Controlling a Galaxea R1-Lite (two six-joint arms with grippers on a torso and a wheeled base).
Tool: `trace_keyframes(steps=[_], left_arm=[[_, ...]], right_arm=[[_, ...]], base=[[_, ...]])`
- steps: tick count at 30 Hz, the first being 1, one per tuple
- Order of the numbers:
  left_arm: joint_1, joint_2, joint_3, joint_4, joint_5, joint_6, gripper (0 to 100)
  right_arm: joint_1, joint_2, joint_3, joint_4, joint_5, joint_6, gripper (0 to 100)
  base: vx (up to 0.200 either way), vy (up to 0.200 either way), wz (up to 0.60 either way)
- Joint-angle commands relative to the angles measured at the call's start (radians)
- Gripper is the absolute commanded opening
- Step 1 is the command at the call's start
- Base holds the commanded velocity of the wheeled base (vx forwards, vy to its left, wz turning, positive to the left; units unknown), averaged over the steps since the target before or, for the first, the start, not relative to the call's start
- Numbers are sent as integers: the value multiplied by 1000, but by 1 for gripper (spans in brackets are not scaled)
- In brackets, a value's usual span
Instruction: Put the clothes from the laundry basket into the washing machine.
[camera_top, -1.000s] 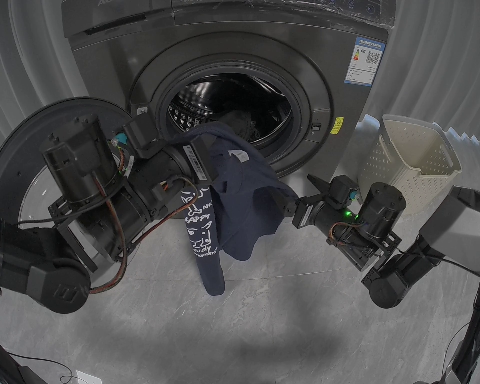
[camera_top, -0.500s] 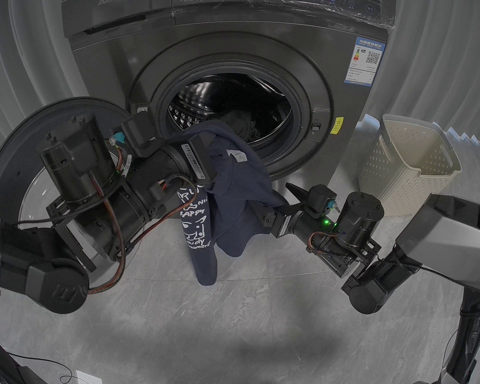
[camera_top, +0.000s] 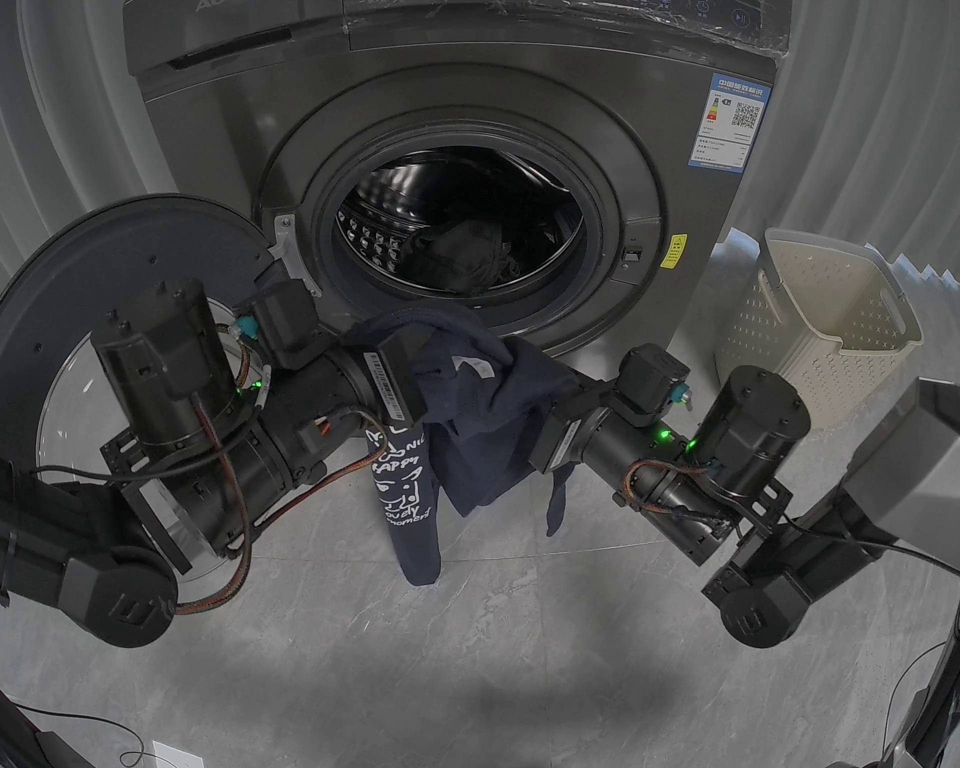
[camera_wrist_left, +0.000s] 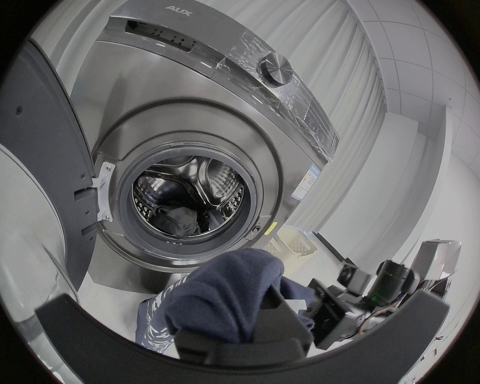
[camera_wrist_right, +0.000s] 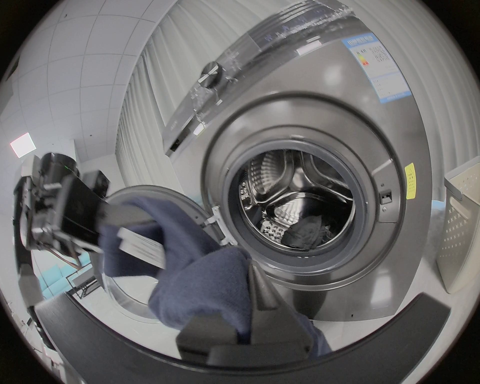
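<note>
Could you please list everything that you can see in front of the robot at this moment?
washing machine: one, grey, straight ahead, drum open.
door: one, dark grey, swung open on the robot's left.
navy garment: one, navy with white print, held up before the drum opening, one part hanging toward the floor.
dark garment: one, blackish, inside the drum.
laundry basket: one, cream, on the floor right of the machine.
curtains: pale grey, behind the machine.
floor: grey tiles.
left gripper: black, fingers shut on the navy garment.
right gripper: black, fingers shut on the navy garment.
</note>
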Motion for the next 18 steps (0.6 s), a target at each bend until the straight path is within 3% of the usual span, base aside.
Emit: trace_keyframes(steps=[1, 6, 7, 9, 15, 18], left_arm=[[21, 4, 8, 1, -21, 0, 0], [29, 1, 14, 6, -41, -2, 0], [34, 1, 21, 6, -41, -5, 100], [35, 1, 37, 6, -41, -16, 100], [38, -1, 113, 3, -46, -9, 100], [34, 3, 156, -2, -72, -9, 100]], right_arm=[[36, -117, 72, -4, -1, 6, 0], [33, -144, 81, -6, -3, 12, 0], [33, -152, 81, -6, -1, 12, 0], [35, -169, 80, -4, -1, 12, 0], [29, -183, 57, -4, -6, 14, 0], [26, -186, 39, -2, -9, 16, 0]], base=[[0, 0, 0], [0, 0, 0], [0, 0, 0], [0, 0, 0], [0, 0, 0], [0, 0, 0]])
